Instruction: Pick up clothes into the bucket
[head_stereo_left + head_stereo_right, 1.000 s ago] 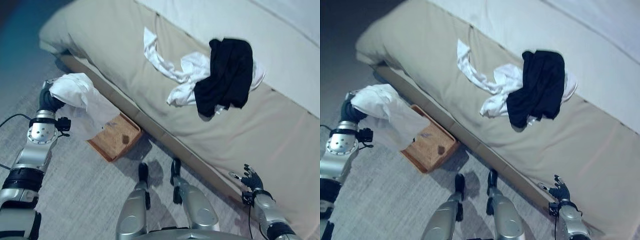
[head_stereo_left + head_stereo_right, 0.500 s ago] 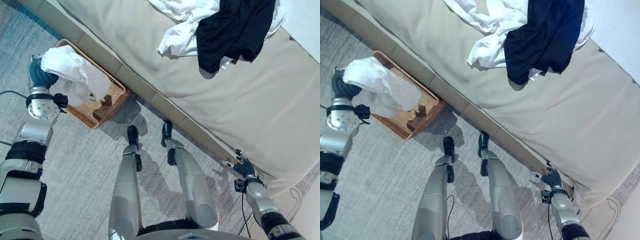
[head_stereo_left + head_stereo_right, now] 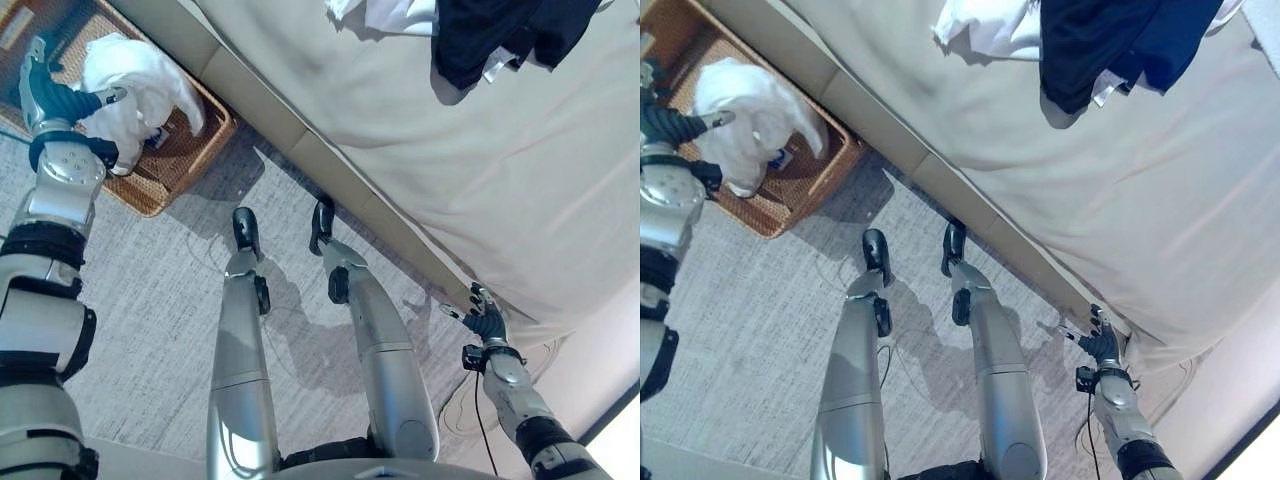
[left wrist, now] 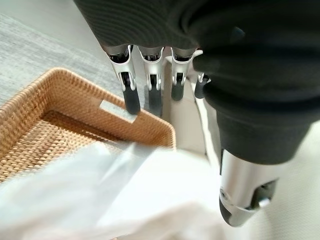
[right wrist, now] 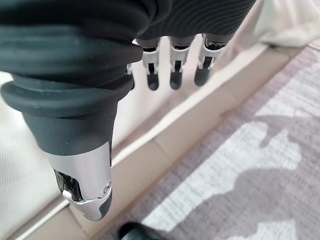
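one wicker basket point(image 3: 190, 140), two white garments point(image 3: 130, 85) point(image 3: 390, 12), one black garment point(image 3: 500, 35).

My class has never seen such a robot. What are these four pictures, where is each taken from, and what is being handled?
A two-legged humanoid robot is tidying clothes. Two pictures come from cameras on its head, looking down; two come from its wrists, looking along each hand. Its left hand, fingers straight, is over a wicker basket with a white garment draped against it. The right hand hangs open beside the bed. On the bed lie a black garment and more white clothing.
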Robot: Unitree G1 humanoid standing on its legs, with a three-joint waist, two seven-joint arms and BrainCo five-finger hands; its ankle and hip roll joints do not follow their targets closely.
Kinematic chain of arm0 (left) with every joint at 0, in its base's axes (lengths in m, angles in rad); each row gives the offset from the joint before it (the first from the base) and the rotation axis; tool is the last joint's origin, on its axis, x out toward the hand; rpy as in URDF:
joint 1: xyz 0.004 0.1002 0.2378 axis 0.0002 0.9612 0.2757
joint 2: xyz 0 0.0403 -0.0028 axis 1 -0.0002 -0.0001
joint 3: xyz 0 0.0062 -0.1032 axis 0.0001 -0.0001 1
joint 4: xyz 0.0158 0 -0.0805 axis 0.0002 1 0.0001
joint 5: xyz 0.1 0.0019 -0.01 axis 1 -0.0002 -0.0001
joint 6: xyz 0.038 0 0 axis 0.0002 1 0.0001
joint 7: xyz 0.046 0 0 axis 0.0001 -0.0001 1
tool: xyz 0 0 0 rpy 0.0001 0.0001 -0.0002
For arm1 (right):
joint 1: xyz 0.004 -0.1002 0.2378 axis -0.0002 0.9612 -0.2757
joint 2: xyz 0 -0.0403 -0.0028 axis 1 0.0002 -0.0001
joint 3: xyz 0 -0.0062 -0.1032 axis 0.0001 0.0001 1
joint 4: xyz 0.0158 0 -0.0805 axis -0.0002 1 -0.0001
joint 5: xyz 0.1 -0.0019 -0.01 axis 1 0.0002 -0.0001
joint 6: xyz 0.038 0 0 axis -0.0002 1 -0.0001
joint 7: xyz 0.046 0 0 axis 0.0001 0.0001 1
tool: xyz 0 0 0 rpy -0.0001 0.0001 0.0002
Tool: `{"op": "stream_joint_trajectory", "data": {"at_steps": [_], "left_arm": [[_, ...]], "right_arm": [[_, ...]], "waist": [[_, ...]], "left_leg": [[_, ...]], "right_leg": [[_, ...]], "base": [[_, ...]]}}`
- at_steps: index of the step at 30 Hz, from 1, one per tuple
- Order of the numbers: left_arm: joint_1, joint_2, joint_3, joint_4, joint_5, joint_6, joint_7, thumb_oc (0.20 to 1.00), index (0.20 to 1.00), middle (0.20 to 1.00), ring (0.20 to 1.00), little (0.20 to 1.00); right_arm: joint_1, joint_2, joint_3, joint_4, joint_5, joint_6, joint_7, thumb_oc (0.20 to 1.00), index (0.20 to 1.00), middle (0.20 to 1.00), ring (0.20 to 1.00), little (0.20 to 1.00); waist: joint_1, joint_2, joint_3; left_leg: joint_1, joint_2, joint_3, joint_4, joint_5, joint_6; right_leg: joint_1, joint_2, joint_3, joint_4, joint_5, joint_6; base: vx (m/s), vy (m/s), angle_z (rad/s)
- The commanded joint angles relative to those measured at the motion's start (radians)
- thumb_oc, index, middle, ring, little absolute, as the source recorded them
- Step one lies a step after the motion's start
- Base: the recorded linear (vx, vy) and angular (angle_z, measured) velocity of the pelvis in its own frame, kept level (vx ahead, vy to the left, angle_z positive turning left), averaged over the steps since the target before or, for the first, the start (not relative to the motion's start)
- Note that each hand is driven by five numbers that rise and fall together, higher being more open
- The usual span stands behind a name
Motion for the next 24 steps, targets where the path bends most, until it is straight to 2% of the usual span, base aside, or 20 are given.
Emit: {"op": "stream_joint_trajectory", "data": {"at_steps": [1, 8, 11, 14, 15, 16, 17, 18, 20, 21, 22, 23, 24], "left_arm": [[-0.051, 0.069, 0.035, 0.025, 0.045, -0.004, 0.028, 1.000, 1.000, 1.000, 1.000, 1.000], [-0.009, 0.060, 0.083, 0.010, 0.082, 0.018, 0.038, 1.000, 1.000, 1.000, 1.000, 1.000], [0.079, 0.069, 0.148, -0.043, 0.093, 0.020, 0.047, 1.000, 1.000, 1.000, 1.000, 1.000], [0.230, 0.038, 0.256, -0.175, 0.082, -0.003, 0.058, 1.000, 1.000, 1.000, 1.000, 1.000], [0.245, 0.036, 0.268, -0.185, 0.085, 0.000, 0.059, 1.000, 1.000, 1.000, 1.000, 1.000], [0.363, -0.034, 0.356, -0.285, 0.029, -0.068, 0.084, 1.000, 1.000, 1.000, 1.000, 1.000], [0.417, -0.065, 0.387, -0.313, 0.017, -0.085, 0.088, 1.000, 1.000, 1.000, 1.000, 1.000], [0.492, -0.098, 0.416, -0.407, -0.011, -0.144, 0.098, 1.000, 1.000, 1.000, 1.000, 1.000], [0.621, -0.199, 0.460, -0.503, -0.079, -0.215, 0.067, 1.000, 1.000, 1.000, 1.000, 1.000], [0.656, -0.245, 0.462, -0.508, -0.088, -0.231, 0.055, 1.000, 1.000, 1.000, 1.000, 1.000], [0.670, -0.268, 0.455, -0.508, -0.074, -0.233, 0.043, 1.000, 1.000, 1.000, 1.000, 1.000], [0.671, -0.269, 0.455, -0.508, -0.073, -0.233, 0.043, 1.000, 1.000, 1.000, 1.000, 1.000], [0.734, -0.317, 0.438, -0.529, -0.052, -0.255, 0.008, 1.000, 1.000, 1.000, 1.000, 1.000]], "right_arm": [[0.018, -0.038, 0.011, -0.034, 0.032, -0.034, -0.021, 1.000, 1.000, 1.000, 1.000, 1.000], [0.022, -0.062, 0.021, -0.093, 0.030, -0.047, -0.010, 1.000, 1.000, 1.000, 1.000, 1.000], [0.022, -0.072, 0.010, -0.142, 0.027, -0.053, -0.012, 1.000, 1.000, 1.000, 1.000, 1.000], [0.013, -0.085, -0.036, -0.232, 0.035, -0.074, -0.024, 1.000, 1.000, 1.000, 1.000, 1.000], [0.016, -0.090, -0.033, -0.235, 0.035, -0.073, -0.024, 1.000, 1.000, 1.000, 1.000, 1.000], [-0.008, -0.094, -0.076, -0.314, 0.045, -0.095, -0.044, 1.000, 1.000, 1.000, 1.000, 1.000], [-0.018, -0.109, -0.088, -0.335, 0.038, -0.099, -0.051, 1.000, 1.000, 1.000, 1.000, 1.000], [-0.030, -0.123, -0.112, -0.372, 0.028, -0.112, -0.067, 1.000, 1.000, 1.000, 1.000, 1.000], [-0.064, -0.149, -0.143, -0.430, 0.001, -0.131, -0.094, 1.000, 1.000, 1.000, 1.000, 1.000], [-0.088, -0.161, -0.154, -0.447, -0.017, -0.136, -0.116, 1.000, 1.000, 1.000, 1.000, 1.000], [-0.109, -0.174, -0.166, -0.458, -0.039, -0.136, -0.128, 1.000, 1.000, 1.000, 1.000, 1.000], [-0.109, -0.175, -0.165, -0.458, -0.040, -0.135, -0.128, 1.000, 1.000, 1.000, 1.000, 1.000], [-0.159, -0.221, -0.191, -0.504, -0.119, -0.141, -0.159, 1.000, 1.000, 1.000, 1.000, 1.000]], "waist": [[0.029, -0.012, -0.018], [0.039, -0.002, -0.018], [0.051, 0.010, -0.018], [0.076, 0.034, -0.018], [0.072, 0.037, -0.018], [0.087, 0.054, -0.018], [0.087, 0.062, -0.018], [0.095, 0.071, -0.018], [0.102, 0.092, -0.018], [0.103, 0.105, -0.018], [0.105, 0.112, -0.018], [0.105, 0.114, -0.018], [0.117, 0.132, -0.018]], "left_leg": [[0.036, 0.047, 0.004, 0.034, -0.080, 0.003], [0.074, 0.044, -0.018, -0.020, -0.050, -0.009], [0.132, 0.052, -0.028, -0.080, -0.027, -0.018], [0.215, 0.052, -0.040, -0.183, 0.022, -0.042], [0.222, 0.052, -0.041, -0.189, 0.025, -0.042], [0.290, 0.055, -0.037, -0.242, 0.042, -0.052], [0.320, 0.056, -0.033, -0.258, 0.044, -0.050], [0.347, 0.055, -0.033, -0.278, 0.049, -0.051], [0.401, 0.049, -0.027, -0.301, 0.051, -0.052], [0.438, 0.047, -0.023, -0.318, 0.050, -0.052], [0.440, 0.044, -0.014, -0.326, 0.081, -0.046], [0.459, 0.047, -0.020, -0.325, 0.052, -0.051], [0.493, 0.035, -0.020, -0.343, 0.081, -0.044]], "right_leg": [[0.044, -0.086, 0.040, -0.014, 0.004, 0.141], [0.066, -0.081, 0.034, -0.019, -0.012, 0.129], [0.108, -0.072, 0.025, -0.044, -0.019, 0.114], [0.166, -0.063, 0.014, -0.076, -0.031, 0.102], [0.171, -0.063, 0.013, -0.078, -0.030, 0.101], [0.214, -0.055, 0.012, -0.085, -0.044, 0.096], [0.237, -0.054, 0.014, -0.090, -0.046, 0.093], [0.258, -0.051, 0.017, -0.097, -0.049, 0.091], [0.300, -0.047, 0.028, -0.112, -0.053, 0.090], [0.327, -0.043, 0.036, -0.120, -0.055, 0.090], [0.330, -0.045, 0.034, -0.133, -0.027, 0.080], [0.345, -0.040, 0.043, -0.126, -0.055, 0.089], [0.374, -0.038, 0.052, -0.143, -0.031, 0.077]], "base": [[0.00, 0.000, 0.00], [0.00, -0.080, 0.00], [-0.03, -0.160, 0.06], [-0.02, -0.176, 0.11], [-0.01, -0.151, 0.14], [-0.01, -0.081, 0.13], [0.00, -0.098, 0.14], [0.01, -0.022, 0.12], [0.03, 0.007, 0.00], [-0.05, 0.046, -0.07], [0.03, 0.022, -0.06], [-0.02, 0.023, -0.07], [0.07, 0.018, -0.04]]}}
